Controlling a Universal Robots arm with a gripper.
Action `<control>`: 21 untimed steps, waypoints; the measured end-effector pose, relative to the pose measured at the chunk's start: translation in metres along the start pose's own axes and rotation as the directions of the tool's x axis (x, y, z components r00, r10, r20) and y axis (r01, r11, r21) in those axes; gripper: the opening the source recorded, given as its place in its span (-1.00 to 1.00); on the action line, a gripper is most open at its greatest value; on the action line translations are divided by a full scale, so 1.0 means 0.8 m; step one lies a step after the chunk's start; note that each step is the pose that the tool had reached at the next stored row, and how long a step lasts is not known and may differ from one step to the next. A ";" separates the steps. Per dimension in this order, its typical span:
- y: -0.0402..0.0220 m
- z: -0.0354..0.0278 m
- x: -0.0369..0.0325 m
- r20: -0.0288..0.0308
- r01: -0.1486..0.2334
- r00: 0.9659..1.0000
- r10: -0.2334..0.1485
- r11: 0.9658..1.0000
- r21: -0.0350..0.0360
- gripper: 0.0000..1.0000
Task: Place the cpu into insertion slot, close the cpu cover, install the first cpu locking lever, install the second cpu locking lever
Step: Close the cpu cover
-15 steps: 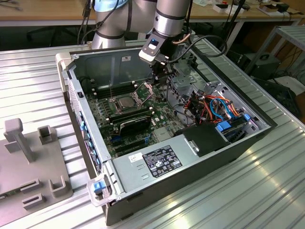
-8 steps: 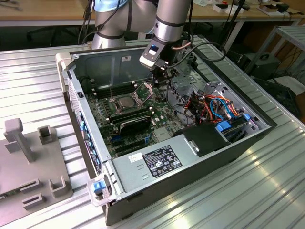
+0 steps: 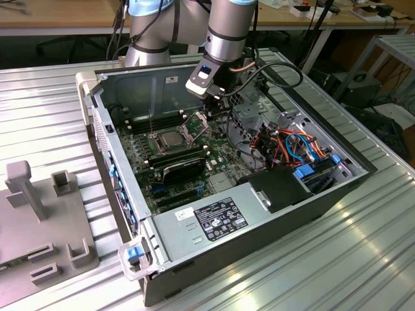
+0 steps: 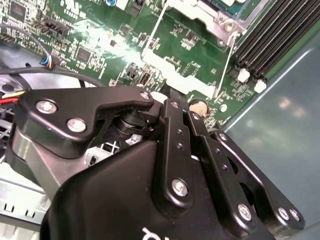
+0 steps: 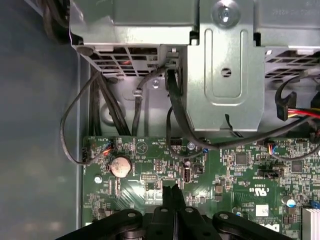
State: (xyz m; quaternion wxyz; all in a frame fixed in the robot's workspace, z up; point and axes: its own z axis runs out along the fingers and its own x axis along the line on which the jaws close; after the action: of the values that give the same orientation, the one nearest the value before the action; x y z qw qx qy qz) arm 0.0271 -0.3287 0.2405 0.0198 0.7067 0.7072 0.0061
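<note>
The cpu [image 3: 170, 137] lies flat with its silver top up in the insertion slot [image 3: 157, 144] on the green motherboard inside the open computer case. The cpu cover [image 3: 194, 123] stands raised at the slot's edge on the gripper's side; in the second wrist view it is a silvery plate [image 4: 175, 75]. A thin locking lever [image 3: 150, 124] sticks up beside the slot, and two thin rods [image 4: 228, 55] run past the cover. My gripper [image 3: 218, 103] hangs just above the board to the exterior view's right of the cover. Its black fingers [image 5: 171, 192] are shut with nothing between them.
A metal drive cage [image 5: 225, 65] with black, red and orange cables stands right beside the gripper. Long black memory slots [image 4: 270, 35] run beside the slot, and a coin battery [image 5: 120, 166] sits on the board. The case wall [image 3: 155, 78] rises behind, and a grey fixture [image 3: 39, 214] stands outside the case.
</note>
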 end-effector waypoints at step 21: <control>-0.0400 -0.0015 0.0015 -0.002 0.000 1.000 0.000 1.000 0.006 -0.79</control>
State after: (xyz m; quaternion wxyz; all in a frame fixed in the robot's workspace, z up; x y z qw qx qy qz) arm -0.0049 -0.3275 0.2404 0.0169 0.7067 0.7073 0.0044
